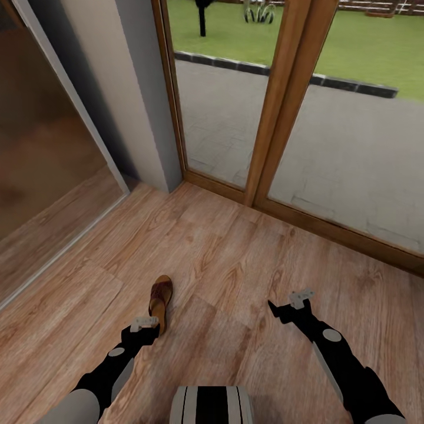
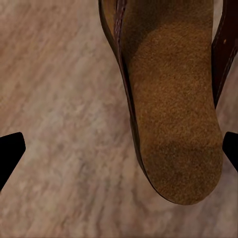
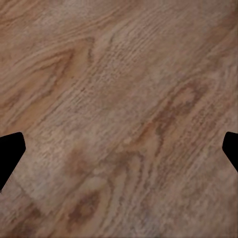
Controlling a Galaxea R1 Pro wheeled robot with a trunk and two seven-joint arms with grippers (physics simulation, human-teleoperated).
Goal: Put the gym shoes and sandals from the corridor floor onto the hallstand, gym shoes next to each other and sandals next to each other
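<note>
**One sandal on the corridor floor, left gripper above its heel end**

- Sandal: brown leather, tan footbed, lying flat on the wood-plank corridor floor, lengthwise toward the glazed door. In the left wrist view the sandal shows a rounded end of the footbed with a dark strap along each side; it lies between the two fingertips but off to one side, close to one tip and well apart from the other.
- Left gripper: directly at the sandal's near end, overlapping it in the head view. Jaws spread wide, one dark fingertip at each side of the wrist picture, nothing held. Whether it touches the sandal cannot be told.
- Right gripper: over bare planks, well apart from the sandal. Jaws equally wide, fingertips at the picture's sides, only floor grain between them; nothing held.
- Surroundings: wood-framed glass door along the floor's far edge, paving and lawn beyond; grey wall corner at the far left; sliding glass panel along the left edge.
</note>
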